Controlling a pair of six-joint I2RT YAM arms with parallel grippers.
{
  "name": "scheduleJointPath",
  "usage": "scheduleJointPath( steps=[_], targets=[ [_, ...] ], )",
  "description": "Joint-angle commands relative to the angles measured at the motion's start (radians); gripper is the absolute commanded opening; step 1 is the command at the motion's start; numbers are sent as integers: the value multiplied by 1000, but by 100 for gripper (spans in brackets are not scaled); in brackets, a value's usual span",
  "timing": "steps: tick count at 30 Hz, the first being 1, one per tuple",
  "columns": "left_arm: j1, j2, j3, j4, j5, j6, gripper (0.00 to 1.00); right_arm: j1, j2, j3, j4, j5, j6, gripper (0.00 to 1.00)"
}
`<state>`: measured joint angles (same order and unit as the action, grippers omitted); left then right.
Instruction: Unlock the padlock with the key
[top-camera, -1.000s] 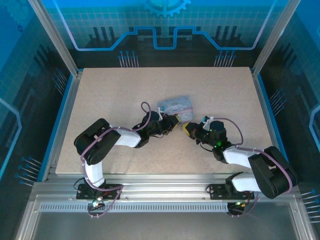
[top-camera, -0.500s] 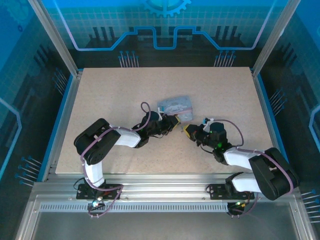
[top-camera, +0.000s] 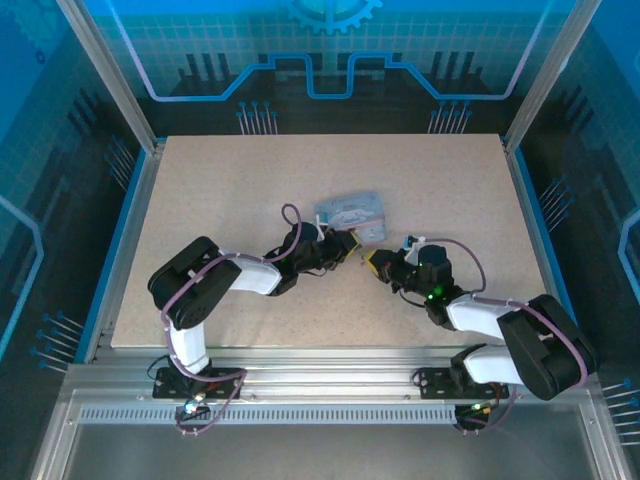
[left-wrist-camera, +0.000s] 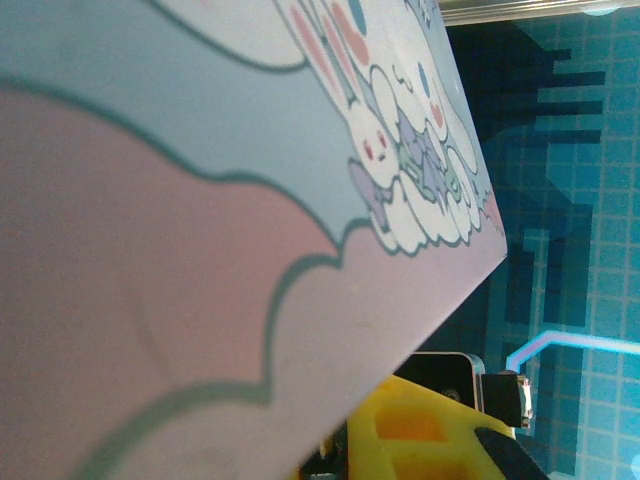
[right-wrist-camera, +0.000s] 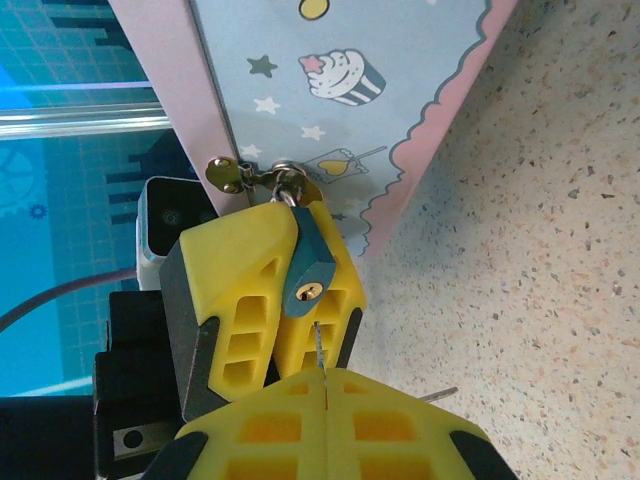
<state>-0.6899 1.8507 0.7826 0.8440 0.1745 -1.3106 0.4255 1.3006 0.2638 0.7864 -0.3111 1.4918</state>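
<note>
Here, in the right wrist view, the padlock (right-wrist-camera: 303, 262) hangs at the centre of the frame, its thin silver shackle hooked through a small brass clasp (right-wrist-camera: 228, 172) on the edge of a pale blue cartoon-printed tin (right-wrist-camera: 370, 90). The lock's dark bluish body points down the frame, with its brass keyhole at the lower end. The left pincer (right-wrist-camera: 290, 240) reaches in from the lower left, and its yellow fingers (right-wrist-camera: 245, 300) are drawn in on the padlock, one on each side of the body. The right pincer (right-wrist-camera: 322, 385) sits at the bottom edge, pressed together on the key (right-wrist-camera: 318, 350), which shows as a thin sliver rising from the seam between the fingers. The key's tip lies just below the keyhole; whether it touches is hard to tell. The speckled bench (right-wrist-camera: 540, 250) fills the right side of the frame. From above, the tin lies near the middle of the bench, the two pincers meeting just below it
</note>
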Motion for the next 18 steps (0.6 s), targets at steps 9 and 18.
scheduleJointPath(
  steps=[9,18],
  targets=[
    [6,-2,-11,72,23,-14,0,14,-10,19,24,36,-21,0],
    [6,2,-9,77,26,-18,0,14,-9,19,43,37,-21,0]
  ],
)
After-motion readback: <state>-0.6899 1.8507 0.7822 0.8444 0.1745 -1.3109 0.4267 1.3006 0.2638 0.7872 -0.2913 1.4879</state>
